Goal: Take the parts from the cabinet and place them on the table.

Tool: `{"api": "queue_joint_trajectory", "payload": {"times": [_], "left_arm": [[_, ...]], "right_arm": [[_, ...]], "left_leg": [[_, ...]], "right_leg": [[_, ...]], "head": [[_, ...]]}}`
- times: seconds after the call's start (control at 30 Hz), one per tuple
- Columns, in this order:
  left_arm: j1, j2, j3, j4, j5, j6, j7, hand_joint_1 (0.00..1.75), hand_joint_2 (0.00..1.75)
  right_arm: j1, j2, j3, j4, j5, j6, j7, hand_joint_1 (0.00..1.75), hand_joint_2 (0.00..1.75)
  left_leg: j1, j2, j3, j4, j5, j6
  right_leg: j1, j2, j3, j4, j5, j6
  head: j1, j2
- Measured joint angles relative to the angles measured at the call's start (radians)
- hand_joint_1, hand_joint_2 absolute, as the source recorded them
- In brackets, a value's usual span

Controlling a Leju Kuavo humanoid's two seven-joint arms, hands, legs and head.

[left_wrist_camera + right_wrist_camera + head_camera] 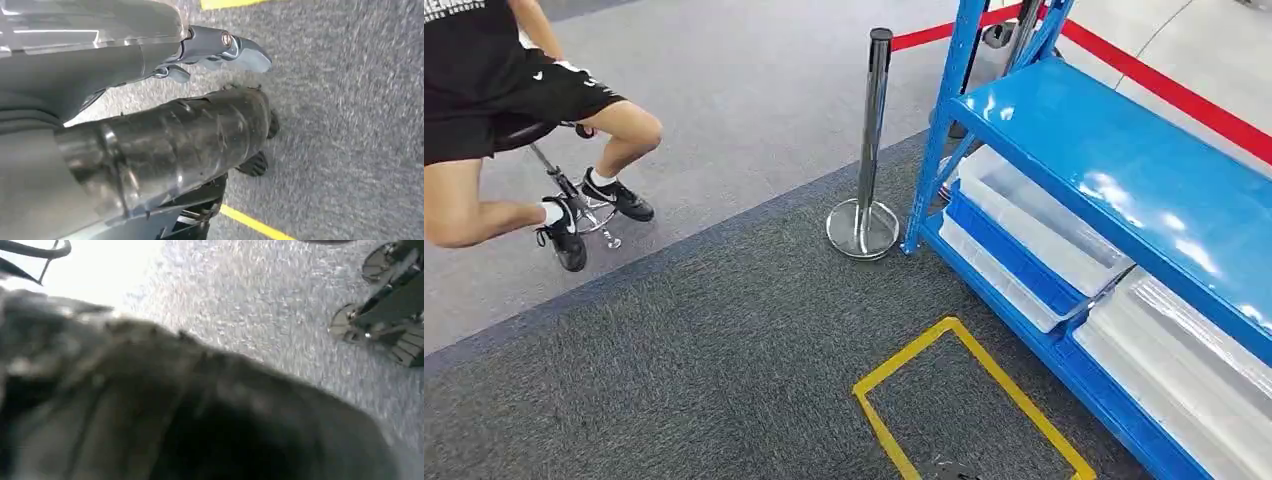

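Roughly, by item:

Cabinet: blue metal shelving unit [1124,160] at the right of the head view, with a glossy blue upper shelf and a lower shelf close to the floor.

Bins: clear plastic bins [1034,215] sit on the lower shelf, one stacked over a blue tray [1014,262], and a further clear bin [1184,350] lies toward the near end. What the bins contain cannot be made out.

Parts: none can be told apart in any view.

Left hand: left hand [220,50] shows in the left wrist view, hanging over grey carpet [350,125]. Its pale grey fingers [250,52] reach out past the ribbed cover and nothing is in them. They look loosely extended, but how far apart they lie cannot be judged.

Right hand: the right wrist view is badly blurred. A dark mass covers most of it, and whether the hand is there, open or closed cannot be told.

Hand to cabinet: the left hand hangs low by the floor, well apart from the shelving.

Writing: nothing can be read on shelf, bins or floor.

Floor marks: yellow tape rectangle [969,400] on the dark carpet just in front of the shelving. Yellow tape strips [255,225] also show in the left wrist view.

Barrier: chrome stanchion post [871,140] stands beside the shelf's far corner, with a red belt [1184,100] running behind the shelving.

Person: a person [494,110] in black shorts and black shoes is seated on a stool [574,190] at the far left.
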Motion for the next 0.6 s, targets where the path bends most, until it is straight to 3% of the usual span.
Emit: {"api": "queue_joint_trajectory", "payload": {"times": [0.03, 0.07, 0.1, 0.13, 0.17, 0.2, 0.27, 0.3, 0.37, 0.43, 0.47, 0.5, 0.53, 0.6], "left_arm": [[0.002, 0.0, 0.0, 0.0, 0.0, 0.0, 0.0, 0.0, 0.0], [0.005, 0.0, 0.0, 0.0, 0.0, 0.0, 0.0, 0.0, 0.0], [0.006, 0.0, 0.0, 0.0, 0.0, 0.0, 0.0, 0.0, 0.0], [0.006, 0.0, 0.0, 0.0, 0.0, 0.0, 0.0, 0.0, 0.0], [0.006, 0.0, 0.0, 0.0, 0.0, 0.0, 0.0, 0.0, 0.0], [0.006, -0.001, 0.0, 0.0, 0.0, 0.0, 0.0, 0.0, 0.0], [0.005, -0.004, -0.001, 0.0, 0.0, 0.0, 0.0, 0.0, 0.0], [0.005, -0.001, -0.001, 0.0, 0.0, 0.0, 0.0, 0.0, 0.0], [0.003, 0.0, -0.002, 0.0, 0.0, 0.0, 0.0, 0.0, 0.0], [-0.001, -0.002, -0.002, 0.0, 0.0, 0.0, 0.0, 0.0, 0.0], [-0.003, -0.004, -0.003, 0.0, 0.0, 0.0, 0.0, 0.0, 0.0], [-0.003, -0.004, -0.003, 0.0, 0.0, 0.0, 0.0, 0.0, 0.0], [-0.003, -0.004, -0.003, 0.0, 0.0, -0.001, 0.0, 0.0, 0.0], [0.001, -0.004, -0.003, 0.0, 0.005, -0.002, 0.0, 0.0, 0.0]], "right_arm": [[-0.003, 0.0, 0.0, 0.0, 0.0, 0.0, 0.0, 0.0, 0.0], [-0.007, 0.0, 0.0, 0.0, 0.0, 0.0, 0.0, 0.0, 0.0], [-0.007, 0.0, 0.0, 0.0, 0.0, 0.0, 0.0, 0.0, 0.0], [-0.006, 0.0, 0.0, 0.0, 0.0, 0.0, 0.0, 0.0, 0.0], [-0.003, -0.001, 0.0, 0.0, 0.0, 0.0, 0.0, 0.0, 0.0], [-0.001, -0.002, 0.0, 0.0, 0.0, 0.0, 0.0, 0.0, 0.0], [-0.003, -0.003, 0.0, 0.0, 0.0, 0.0, 0.0, 0.0, 0.0], [-0.005, -0.002, 0.0, 0.0, 0.0, 0.0, 0.0, 0.0, 0.0], [-0.004, -0.003, 0.0, 0.0, 0.0, 0.0, 0.001, 0.0, 0.0], [-0.002, -0.003, 0.0, 0.0, 0.0, 0.0, 0.001, 0.0, 0.0], [-0.002, -0.004, 0.0, 0.0, 0.0, 0.0, 0.001, 0.0, 0.0], [-0.003, -0.004, 0.0, 0.0, 0.0, 0.0, 0.001, 0.0, 0.0], [-0.006, -0.004, 0.0, 0.0, 0.0, 0.0, 0.001, 0.0, 0.0], [-0.009, -0.004, -0.001, 0.0, 0.0, 0.0, 0.001, 0.0, 0.0]], "left_leg": [[-0.002, 0.014, 0.001, -0.001, 0.001, 0.001], [-0.003, 0.028, -0.001, 0.0, 0.0, 0.002], [-0.003, 0.042, -0.001, 0.0, -0.001, 0.002], [-0.003, 0.055, -0.001, 0.001, -0.003, 0.001], [-0.002, 0.066, 0.0, 0.004, -0.007, -0.001], [0.002, 0.076, 0.002, 0.008, -0.012, -0.006], [0.008, 0.095, 0.005, 0.023, -0.026, -0.018], [0.003, 0.102, 0.003, 0.028, -0.034, -0.029], [-0.004, 0.113, 0.006, 0.038, -0.043, -0.043], [0.001, 0.129, 0.014, 0.036, -0.047, -0.052], [0.008, 0.117, 0.011, 0.04, -0.058, -0.06], [0.011, 0.075, 0.005, 0.065, -0.079, -0.061], [0.012, 0.048, -0.023, 0.128, -0.115, -0.06], [0.01, 0.032, -0.106, 0.291, -0.183, -0.059]], "right_leg": [[-0.001, -0.025, -0.029, 0.058, -0.037, 0.003], [-0.002, -0.037, -0.068, 0.137, -0.075, 0.007], [-0.006, -0.043, -0.102, 0.208, -0.102, 0.011], [-0.011, -0.045, -0.124, 0.255, -0.11, 0.016], [-0.016, -0.048, -0.121, 0.249, -0.092, 0.022], [-0.021, -0.053, -0.094, 0.196, -0.054, 0.027], [-0.029, -0.086, 0.0, 0.018, 0.03, 0.037], [-0.02, -0.123, 0.015, -0.015, 0.011, 0.037], [-0.017, -0.098, 0.009, -0.012, 0.015, 0.011], [-0.014, -0.079, 0.007, -0.009, 0.011, -0.003], [-0.018, -0.069, 0.012, -0.015, 0.014, -0.012], [-0.017, -0.062, 0.013, -0.017, 0.014, -0.018], [-0.016, -0.054, 0.013, -0.017, 0.014, -0.022], [-0.01, -0.032, 0.013, -0.017, 0.013, -0.028]], "head": [[-0.001, 0.0], [0.0, 0.0], [-0.002, 0.0], [-0.001, 0.0], [0.0, 0.0], [-0.001, 0.0], [-0.001, 0.0], [0.001, 0.0], [0.0, 0.0], [0.0, 0.0], [0.0, 0.0], [0.0, 0.0], [0.0, 0.0], [-0.001, 0.0]]}}
